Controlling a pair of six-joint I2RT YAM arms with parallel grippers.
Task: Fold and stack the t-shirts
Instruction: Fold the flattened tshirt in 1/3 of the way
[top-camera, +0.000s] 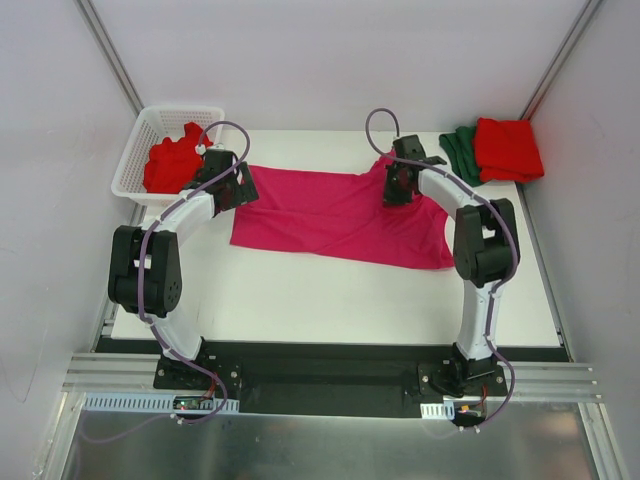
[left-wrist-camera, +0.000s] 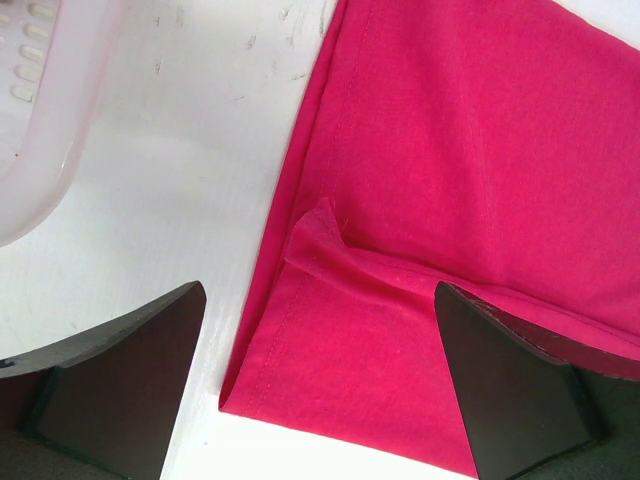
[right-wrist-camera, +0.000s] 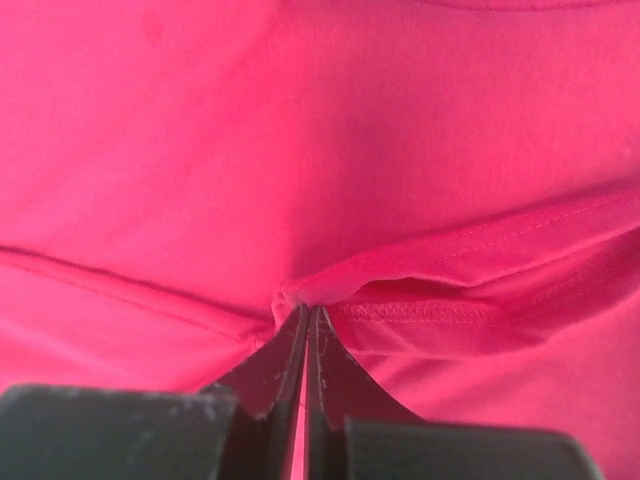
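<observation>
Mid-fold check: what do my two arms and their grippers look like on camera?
The left arm and right arm have white link shells and black joint housings. A purple-grey cable runs along each. The left gripper and right gripper have black, wedge-shaped fingers. No markings visible.

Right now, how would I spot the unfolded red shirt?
At the table's far left corner sits a white lattice basket. The crumpled red shirt lies inside it; the other red shirt is folded at the far right, beside a green one.
</observation>
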